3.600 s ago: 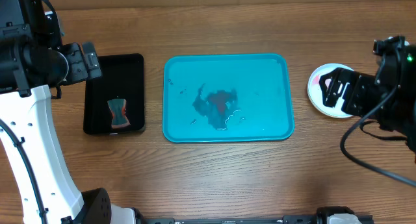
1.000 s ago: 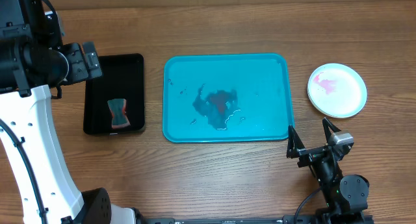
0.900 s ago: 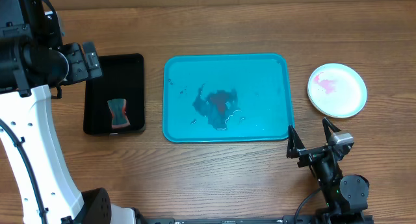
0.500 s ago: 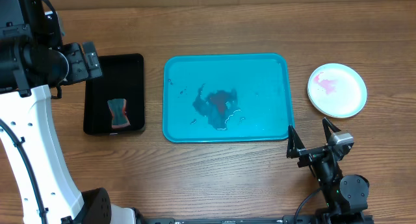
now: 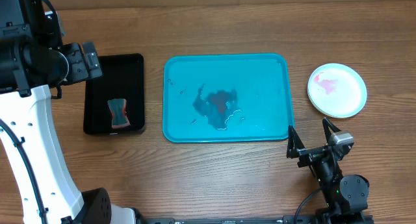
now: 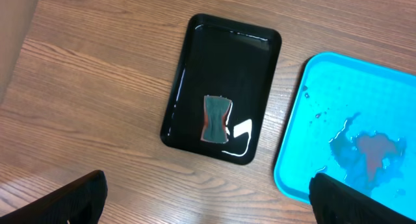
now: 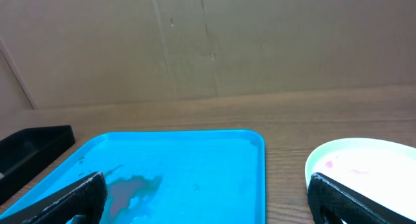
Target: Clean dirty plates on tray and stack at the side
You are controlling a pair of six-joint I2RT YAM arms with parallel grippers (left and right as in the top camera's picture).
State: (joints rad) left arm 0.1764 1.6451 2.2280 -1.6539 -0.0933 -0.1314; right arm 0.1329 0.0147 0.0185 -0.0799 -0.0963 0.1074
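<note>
One plate (image 5: 344, 97), white with a pale rim, sat on the table (image 5: 214, 178) to the right of the tray (image 5: 260, 74) and clear of its edge, with a pink-red smear (image 5: 325, 84) on its left half. Whether more plates lay under it could not be told. The tray lay in the middle of the table and held a red stain (image 5: 220, 106) in a shallow puddle near its centre, with small droplets scattered to the left. Well to the left, a black tray (image 5: 133, 68) held a sponge (image 5: 117, 113) in its lower half, grey-green with reddish long sides, lying flat. The right gripper (image 5: 307, 130) hung low by the front edge of the table, just off the tray's near right corner and below the plate, holding nothing. Its fingers were spread wide, the left one (image 5: 290, 141) overlapping that corner in the overhead view. The left gripper (image 6: 208, 191) was raised above the table's left side, looking down on the black tray and the tray's left end. Its fingers (image 6: 84, 198) were likewise far apart and held nothing.
</note>
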